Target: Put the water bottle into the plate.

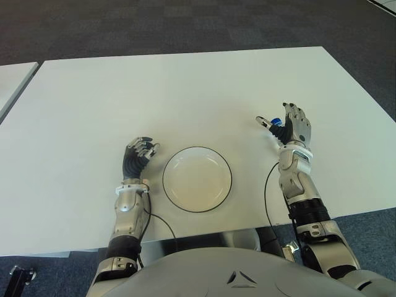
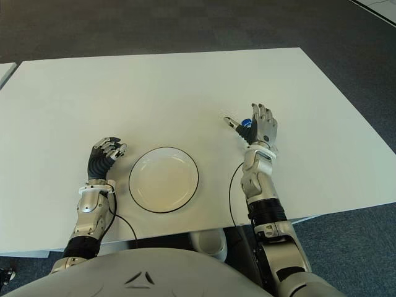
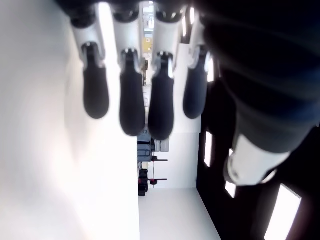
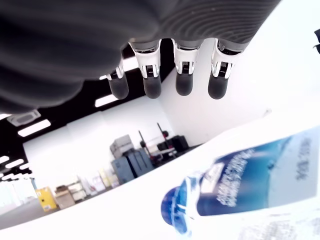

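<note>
Right wrist view shows the water bottle (image 4: 240,185) lying on the table (image 1: 185,93), ungrasped; the right hand (image 1: 291,129) is beside it, fingers (image 4: 183,80) released. The plate (image 1: 175,192) is bare. The left hand (image 1: 137,154), loosely curled, holds nothing. Grasp and transfer remain.

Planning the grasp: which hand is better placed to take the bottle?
Right. The right hand is open at the bottle, whose blue cap shows beside its fingers. The left hand is curled and empty on the plate's left side.
</note>
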